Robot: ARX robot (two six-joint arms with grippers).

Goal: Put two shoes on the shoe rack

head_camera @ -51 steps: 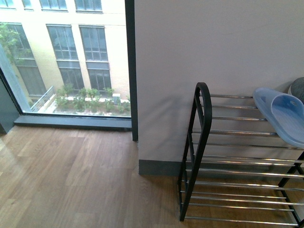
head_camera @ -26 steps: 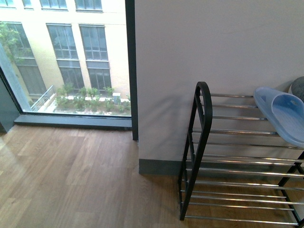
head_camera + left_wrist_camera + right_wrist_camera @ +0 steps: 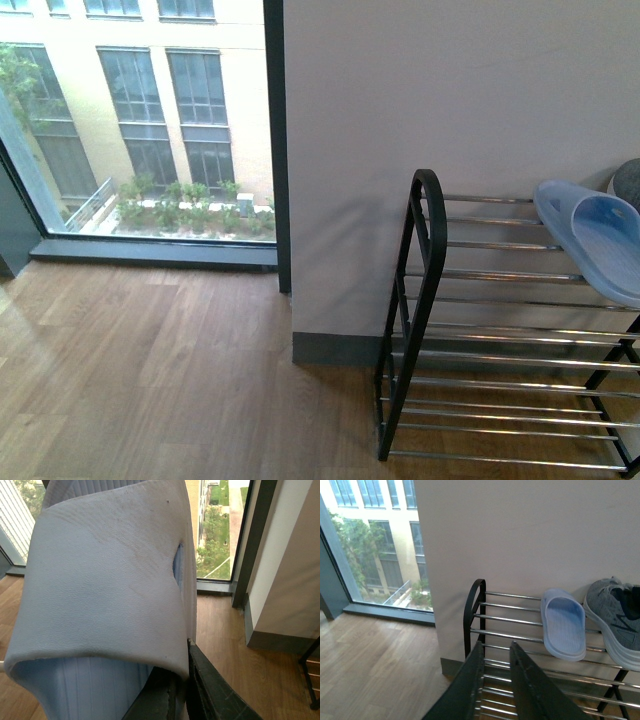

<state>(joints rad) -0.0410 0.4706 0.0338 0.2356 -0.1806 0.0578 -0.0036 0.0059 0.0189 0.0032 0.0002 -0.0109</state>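
Holding: your left gripper pinches a blue slipper
Right gripper: empty
Changed: almost nothing; shoe rack waits

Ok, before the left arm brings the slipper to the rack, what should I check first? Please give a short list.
1. Left gripper is clamped on the held slipper: ok.
2. Shoe rack top shelf has free rods beside the placed slipper: ok.
3. Right gripper carries nothing: ok.
4. Grey sneaker lies apart from the free spot: ok.
5. How firm the grip is on the held slipper: cannot tell.
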